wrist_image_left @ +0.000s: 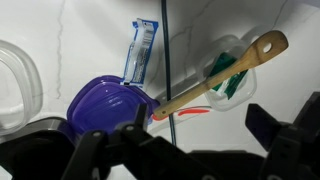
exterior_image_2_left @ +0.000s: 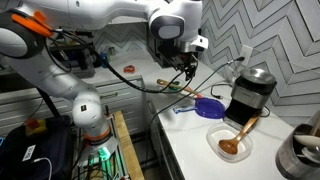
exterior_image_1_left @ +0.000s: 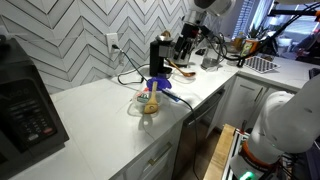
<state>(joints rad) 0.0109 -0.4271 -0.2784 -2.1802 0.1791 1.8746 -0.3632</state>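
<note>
Clearly the work stands at the hover stage. Widest of all is the long white kitchen countertop [exterior_image_1_left: 95, 115] under a grey herringbone tiled wall [exterior_image_1_left: 80, 35]. Over its far stretch reaches the white Franka arm [exterior_image_2_left: 120, 15], with its black Robotiq gripper [exterior_image_2_left: 186, 68] hanging well above the surface. The gripper is spread wide and grips nothing: the wrist view shows the dark fingers [wrist_image_left: 100, 155] along the bottom edge with bare counter between them. A black coffee machine [exterior_image_2_left: 250, 92] stands against the wall, off to one side of the gripper. Just in front of that machine lies the round purple plastic lid [wrist_image_left: 100, 105], flat on the counter and below the gripper, to one side of its centre. The handle end of the pale wooden spoon [wrist_image_left: 215, 78] meets the lid's edge; whether it touches or slightly overlaps I cannot tell. The spoon runs slantwise away, its bowl over a small clear plastic tray [wrist_image_left: 228, 45] that holds something green. Smaller again, a blue-and-white toothbrush packet [wrist_image_left: 140, 50] lies just beyond the lid. As I judge it, no descent has begun. The spoon's handle sits nearest the gap between the fingers. A grasp there would call for lowering straight down and turning the wrist until the fingers straddle the thin handle across its width. They would then need to close low on it, clear of the lid and the tray.
</note>
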